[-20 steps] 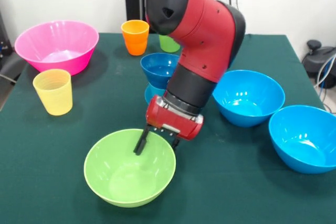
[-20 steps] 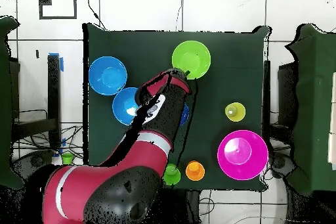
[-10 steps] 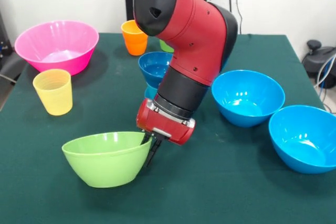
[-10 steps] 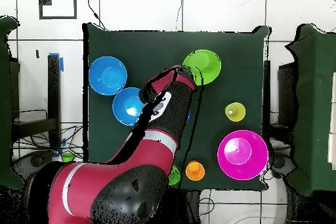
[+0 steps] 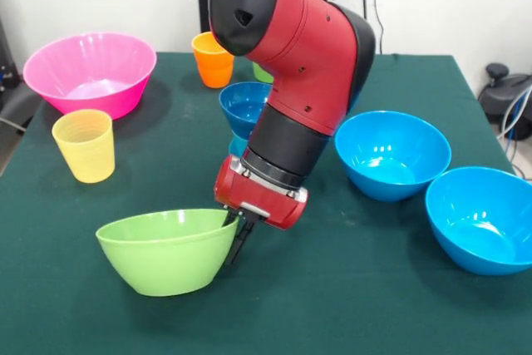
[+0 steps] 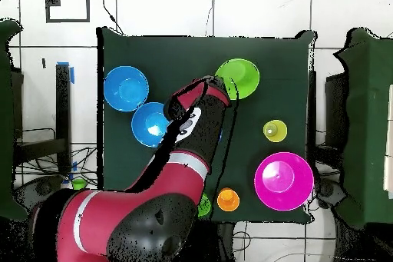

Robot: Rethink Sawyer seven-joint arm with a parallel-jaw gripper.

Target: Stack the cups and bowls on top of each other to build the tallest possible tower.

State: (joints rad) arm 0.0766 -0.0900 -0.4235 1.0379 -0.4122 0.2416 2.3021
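Observation:
My gripper (image 5: 235,234) (image 6: 224,86) is shut on the right rim of the lime green bowl (image 5: 165,249) (image 6: 239,77), which hangs tilted just above the cloth near the front. Behind my arm a small blue bowl (image 5: 247,108) sits on another blue piece, mostly hidden. Two large blue bowls (image 5: 391,154) (image 5: 483,218) rest at the right; overhead they are bowl (image 6: 150,123) and bowl (image 6: 125,87). The pink bowl (image 5: 90,72) (image 6: 283,180), yellow cup (image 5: 84,145) (image 6: 275,130) and orange cup (image 5: 212,58) (image 6: 228,199) stand at the left. A green cup (image 5: 263,73) (image 6: 202,204) peeks from behind the arm.
The dark green tablecloth (image 5: 374,305) ends close in front of the lifted bowl. My thick red arm (image 5: 299,64) blocks the table's middle. A black chair base with cables (image 5: 507,93) stands off the right edge.
From a second ago, the lime green bowl has been lifted by its rim, tilted and carried left. In the last half second it has barely shifted.

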